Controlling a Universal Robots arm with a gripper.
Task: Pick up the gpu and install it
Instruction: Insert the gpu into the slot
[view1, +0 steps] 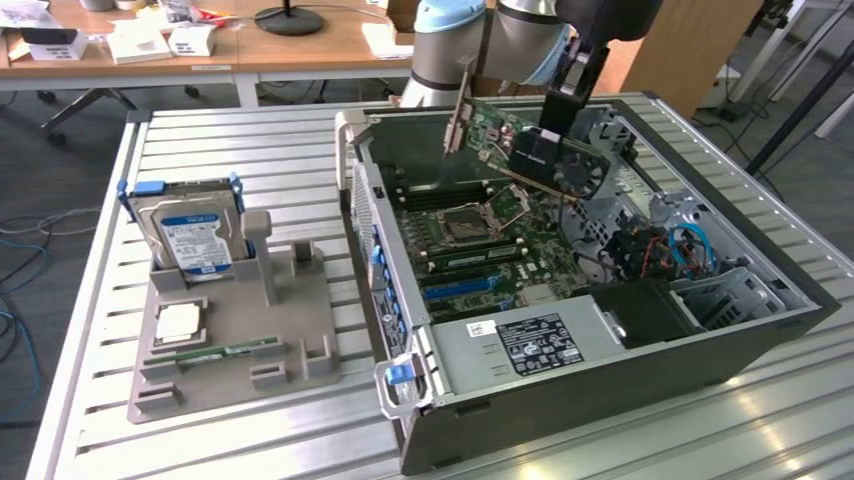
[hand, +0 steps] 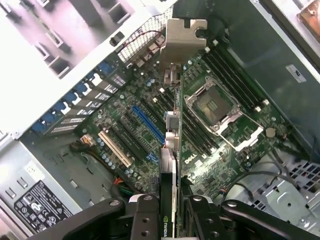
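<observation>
In the exterior view the gripper (view1: 550, 125) is clamped partway closed on the upper edge of the gpu (view1: 497, 135), which hangs tilted in the air above the open computer case (view1: 641, 360). In the wrist view the gpu (hand: 170, 160) is seen edge-on, pinched between the gripper's (hand: 171, 220) fingers, above the motherboard (hand: 125, 125).

desk (view1: 334, 45): wooden, rear; floor (view1: 60, 170): dark grey; table (view1: 227, 140): slatted metal

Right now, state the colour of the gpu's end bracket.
Silver-grey; the end bracket shows best in the wrist view.
</observation>
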